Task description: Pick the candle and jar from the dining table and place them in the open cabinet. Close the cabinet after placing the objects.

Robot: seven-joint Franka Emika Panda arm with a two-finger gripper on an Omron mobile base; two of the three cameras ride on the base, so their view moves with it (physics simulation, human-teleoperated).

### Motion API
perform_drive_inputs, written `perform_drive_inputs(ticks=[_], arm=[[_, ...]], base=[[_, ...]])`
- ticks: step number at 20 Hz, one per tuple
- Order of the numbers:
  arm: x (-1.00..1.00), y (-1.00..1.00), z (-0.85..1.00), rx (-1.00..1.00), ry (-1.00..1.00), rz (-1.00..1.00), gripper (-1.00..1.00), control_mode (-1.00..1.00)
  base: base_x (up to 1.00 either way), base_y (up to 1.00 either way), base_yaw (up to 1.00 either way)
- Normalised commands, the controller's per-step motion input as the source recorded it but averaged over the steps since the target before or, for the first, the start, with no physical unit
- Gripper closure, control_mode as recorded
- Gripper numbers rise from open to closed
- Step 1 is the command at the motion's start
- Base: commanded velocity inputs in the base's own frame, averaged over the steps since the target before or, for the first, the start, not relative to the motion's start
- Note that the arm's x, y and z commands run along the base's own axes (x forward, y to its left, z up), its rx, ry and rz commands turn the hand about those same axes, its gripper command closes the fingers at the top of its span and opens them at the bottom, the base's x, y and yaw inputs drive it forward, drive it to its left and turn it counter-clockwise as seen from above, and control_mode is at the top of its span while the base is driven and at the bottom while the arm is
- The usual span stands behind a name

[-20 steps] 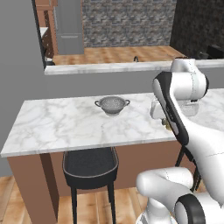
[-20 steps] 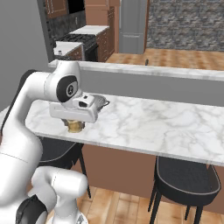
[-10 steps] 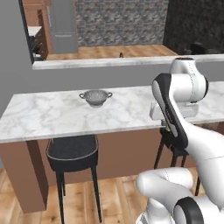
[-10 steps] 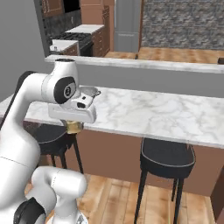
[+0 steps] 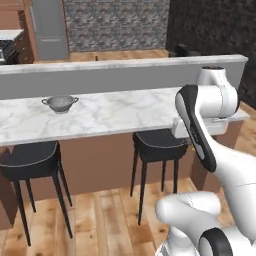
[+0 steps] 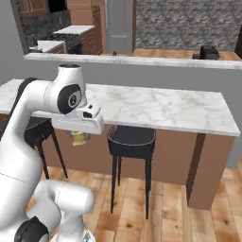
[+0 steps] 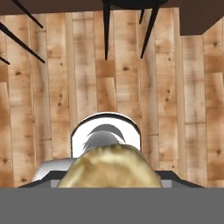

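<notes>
Because squat, stiff and probably light, should ride easily in a plain side pinch: so judged from the look of the candle (image 7: 109, 164), a small yellow-gold lump. Likely waxy and a little slippery; best taken across the round wall near mid-height, not by the top rim. Needs a firm squeeze only, with little fear of breaking but some of marking soft wax or letting it slide if tipped. Sits now off the dining table (image 6: 156, 107), out in front of the table's near edge and at about the level of its marble top, over the wooden floor (image 7: 52, 87). Held there by the gripper (image 6: 79, 140), part-spread and pinching the candle from two sides, as far as the right base view and the hand view show. Arm folded tight: upper links rising beside the table, elbow bent back, wrist turned so the hand points straight down at the planks. Hangs just beside the black stool (image 6: 131, 137) tucked under the table, with the stool's dark legs at the top of the hand view. Steel colander (image 5: 60, 103) far along the table top, well apart from the hand.
</notes>
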Motion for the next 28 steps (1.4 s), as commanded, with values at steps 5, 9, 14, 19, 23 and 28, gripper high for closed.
perform_drive_inputs(ticks=[5,9,14,19,23,28], arm=[[0.00,0.00,0.00,0.00,0.00,0.00,1.00,1.00],[0.00,0.00,0.00,0.00,0.00,0.00,1.00,1.00],[0.00,0.00,0.00,0.00,0.00,0.00,1.00,1.00],[0.00,0.00,0.00,0.00,0.00,0.00,1.00,1.00],[0.00,0.00,0.00,0.00,0.00,0.00,1.00,1.00],[0.00,0.00,0.00,0.00,0.00,0.00,1.00,1.00]], base=[[-0.12,-0.99,-0.02],[0.00,-1.00,0.00],[0.00,-1.00,0.00],[0.00,-1.00,0.00],[0.00,-1.00,0.00],[0.12,-1.00,0.00]])
